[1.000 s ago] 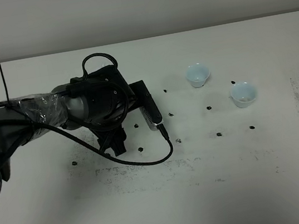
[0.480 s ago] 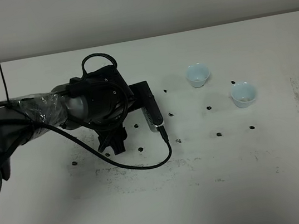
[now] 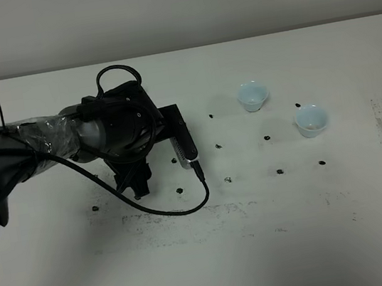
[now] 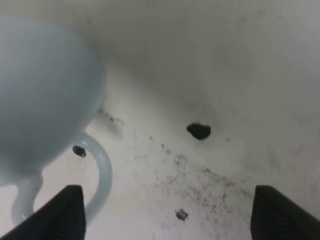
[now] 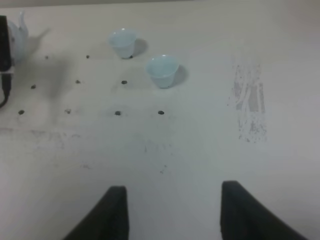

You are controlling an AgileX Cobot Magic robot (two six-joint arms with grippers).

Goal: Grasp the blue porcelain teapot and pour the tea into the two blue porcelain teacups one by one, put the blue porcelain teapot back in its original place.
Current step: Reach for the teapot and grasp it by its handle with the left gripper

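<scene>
Left claw (image 4: 172, 215) spread, blurred teapot (image 4: 45, 95) half cropped

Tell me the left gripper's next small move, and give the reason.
Probably slide the left gripper sideways toward the blue porcelain teapot so its loop handle sits centred in the gap, then close. The left wrist view shows the jaws wide open and empty, with the handle far off to one side of the gap, not centred.
</scene>
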